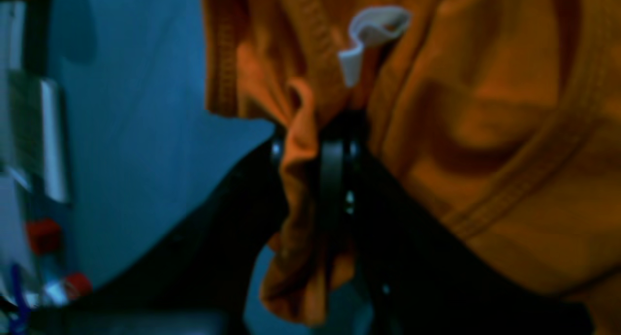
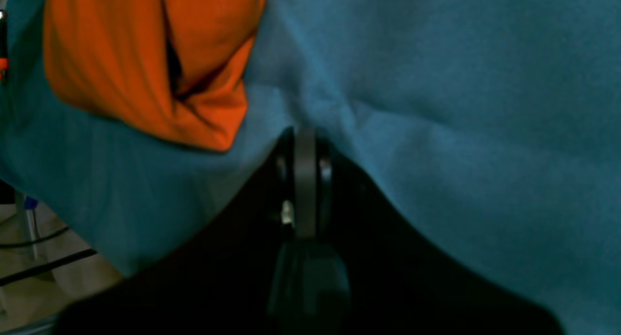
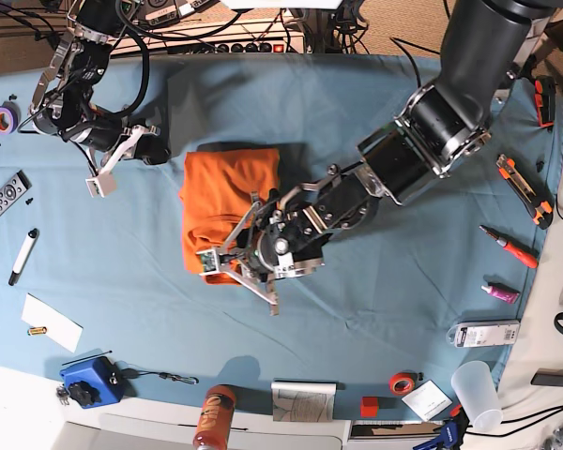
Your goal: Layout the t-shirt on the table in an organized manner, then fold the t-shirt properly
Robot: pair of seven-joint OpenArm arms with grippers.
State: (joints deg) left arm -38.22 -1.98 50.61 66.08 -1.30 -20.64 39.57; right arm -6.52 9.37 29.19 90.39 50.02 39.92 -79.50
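The orange t-shirt (image 3: 230, 202) lies bunched in a rough rectangle on the teal-blue table (image 3: 375, 309), left of centre. My left gripper (image 1: 315, 131) is slightly open around a fold of the shirt (image 1: 509, 131) near its white neck label (image 1: 371, 34). In the base view this gripper (image 3: 223, 260) sits at the shirt's front edge. My right gripper (image 2: 305, 133) is shut with its tips above the bare table cloth (image 2: 461, 131), and the shirt (image 2: 145, 58) lies a short way off. In the base view it (image 3: 158, 145) is just left of the shirt's far corner.
A remote (image 3: 5, 197), a marker (image 3: 23, 255) and white paper (image 3: 52, 322) lie at the left. An orange bottle (image 3: 214, 427) and a blue device (image 3: 89, 380) stand at the front edge. A plastic cup (image 3: 474, 389), a red pen (image 3: 511, 246) and a box cutter (image 3: 524, 187) are at the right.
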